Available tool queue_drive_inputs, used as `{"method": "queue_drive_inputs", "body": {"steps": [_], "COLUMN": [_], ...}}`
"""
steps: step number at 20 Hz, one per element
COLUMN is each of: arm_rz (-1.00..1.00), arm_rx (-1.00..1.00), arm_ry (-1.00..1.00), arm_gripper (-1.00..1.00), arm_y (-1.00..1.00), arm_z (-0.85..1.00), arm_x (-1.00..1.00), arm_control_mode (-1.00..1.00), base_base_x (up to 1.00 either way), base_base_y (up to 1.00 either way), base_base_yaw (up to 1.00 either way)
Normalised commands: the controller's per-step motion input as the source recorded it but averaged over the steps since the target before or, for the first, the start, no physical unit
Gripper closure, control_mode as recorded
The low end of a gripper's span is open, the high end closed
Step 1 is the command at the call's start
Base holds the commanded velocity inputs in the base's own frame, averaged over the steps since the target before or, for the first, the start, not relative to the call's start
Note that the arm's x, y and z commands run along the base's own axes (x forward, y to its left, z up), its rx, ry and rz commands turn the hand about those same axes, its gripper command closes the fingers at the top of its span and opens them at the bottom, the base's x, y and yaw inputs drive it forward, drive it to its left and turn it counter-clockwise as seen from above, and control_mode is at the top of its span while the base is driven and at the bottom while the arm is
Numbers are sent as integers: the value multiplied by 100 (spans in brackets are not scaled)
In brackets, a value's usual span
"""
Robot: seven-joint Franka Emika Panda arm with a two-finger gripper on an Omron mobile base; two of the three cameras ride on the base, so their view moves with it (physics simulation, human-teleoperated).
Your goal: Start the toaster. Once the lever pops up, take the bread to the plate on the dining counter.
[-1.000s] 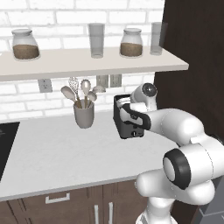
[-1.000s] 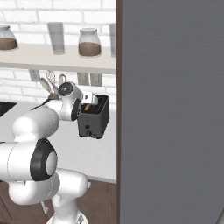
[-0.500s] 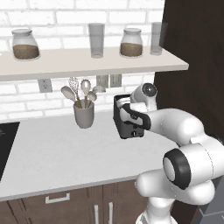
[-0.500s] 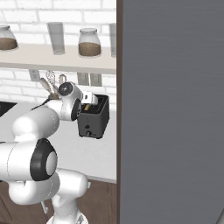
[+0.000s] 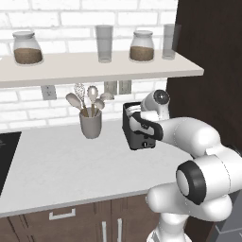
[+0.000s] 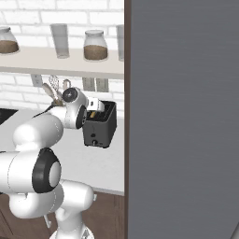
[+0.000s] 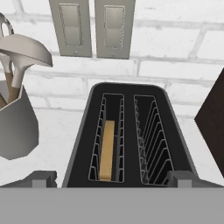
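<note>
The black two-slot toaster (image 7: 127, 131) stands on the counter by the brick wall, also in the base views (image 5: 140, 137) (image 6: 100, 128). The tan bread (image 7: 106, 148) sits sunk in its left slot; a sliver of bread (image 6: 92, 113) shows from the right. My gripper (image 7: 113, 180) hovers just above the toaster's near end, open wide, with one fingertip (image 7: 43, 177) at each side and nothing between them. In the left base view my hand (image 5: 137, 118) covers the toaster's top. The plate and the dining counter are out of view.
A grey utensil cup (image 5: 90, 124) (image 7: 15, 127) stands left of the toaster. Wall outlets (image 7: 92, 27) sit behind it. A shelf (image 5: 94, 71) with jars and glasses hangs overhead. A tall dark cabinet (image 6: 182, 116) closes the right side. A stovetop (image 5: 5, 156) lies at far left.
</note>
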Motion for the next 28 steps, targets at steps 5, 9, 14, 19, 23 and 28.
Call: {"method": "queue_drive_inputs", "body": {"steps": [5,9,14,19,23,28], "arm_rz": [0,0,0,0,0,0], "arm_rx": [0,0,0,0,0,0], "arm_ry": [0,0,0,0,0,0], "arm_gripper": [-100,-100,-100,-100,-100,-100], "arm_y": [0,0,0,0,0,0], "arm_z": [0,0,0,0,0,0], "arm_x": [0,0,0,0,0,0], "arm_control_mode": [-100,-100,-100,-100,-100,-100], "base_base_x": [0,0,0,0,0,0], "base_base_y": [0,0,0,0,0,0], "base_base_yaw": [0,0,0,0,0,0]}}
